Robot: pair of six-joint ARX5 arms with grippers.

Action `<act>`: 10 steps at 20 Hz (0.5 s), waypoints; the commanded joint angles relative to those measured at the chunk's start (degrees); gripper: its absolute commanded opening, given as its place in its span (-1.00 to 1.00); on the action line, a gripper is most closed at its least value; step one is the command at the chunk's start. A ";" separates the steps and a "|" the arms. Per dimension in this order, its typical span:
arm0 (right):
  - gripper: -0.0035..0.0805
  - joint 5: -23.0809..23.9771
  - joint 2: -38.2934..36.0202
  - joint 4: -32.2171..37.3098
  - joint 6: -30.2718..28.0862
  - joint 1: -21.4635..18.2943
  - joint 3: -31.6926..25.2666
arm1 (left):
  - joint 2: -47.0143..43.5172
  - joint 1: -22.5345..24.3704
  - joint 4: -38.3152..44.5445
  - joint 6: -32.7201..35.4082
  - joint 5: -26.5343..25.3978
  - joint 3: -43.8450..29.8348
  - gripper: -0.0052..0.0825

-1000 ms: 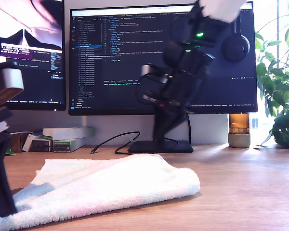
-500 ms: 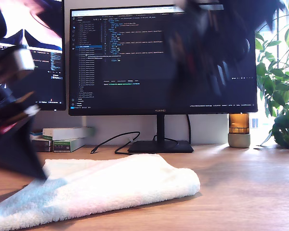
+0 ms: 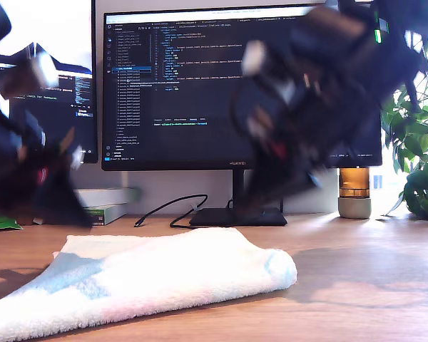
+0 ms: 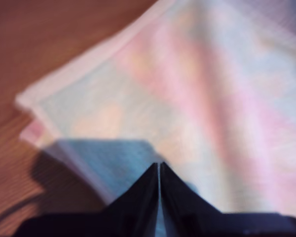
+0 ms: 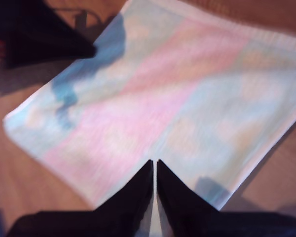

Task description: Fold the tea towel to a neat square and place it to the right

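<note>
The tea towel (image 3: pixel 164 274) lies folded and flat on the wooden desk, pale and fluffy with mint and pink tints. Neither gripper touches it. In the first wrist view my first gripper (image 4: pixel 159 165) hovers shut and empty over a layered corner of the towel (image 4: pixel 187 89) with a pink edge band. In the second wrist view my second gripper (image 5: pixel 154 162), also shut and empty, hangs higher over the towel (image 5: pixel 177 98). One blurred arm (image 3: pixel 36 178) is at the exterior view's left, above the towel's end. The other blurred arm (image 3: pixel 299 128) is before the monitor.
A large monitor (image 3: pixel 178 85) on a black stand (image 3: pixel 235 217) is behind the towel, with a second screen (image 3: pixel 50 92) at the exterior view's left. Boxes (image 3: pixel 100 203), a black cable (image 3: pixel 164 208), an amber lamp (image 3: pixel 354 192) and a plant (image 3: pixel 417 149) line the desk's back.
The arm at the exterior view's left has lifted off the towel's near corner and risen. The other arm swung down and across the monitor. The towel lies as before.
</note>
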 commanded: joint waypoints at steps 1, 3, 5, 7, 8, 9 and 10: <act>-0.94 -1.46 0.31 -1.53 0.28 0.26 -0.48 | 1.44 0.63 3.89 0.61 1.95 -1.11 -0.93; -0.94 -1.42 0.50 -3.85 0.77 0.46 -0.48 | 3.43 1.55 5.92 0.61 2.67 -1.11 -0.93; -0.94 -1.36 0.76 -4.70 1.16 0.55 -0.50 | 5.70 1.73 7.85 0.79 3.85 -1.09 -0.93; -0.94 -1.36 1.66 -4.76 1.60 0.55 -0.50 | 8.37 1.73 9.64 1.20 4.02 -1.09 -0.93; -0.94 -1.31 2.45 -4.92 1.66 0.55 -0.50 | 9.66 1.75 10.64 1.27 3.98 -1.09 -0.93; -0.94 -1.29 3.54 -4.92 1.66 0.55 -0.50 | 10.54 1.84 11.19 1.95 3.96 -1.09 -0.93; -0.94 -0.81 4.68 -4.92 1.66 0.55 -0.50 | 11.21 1.90 11.69 2.10 3.91 -1.09 -0.93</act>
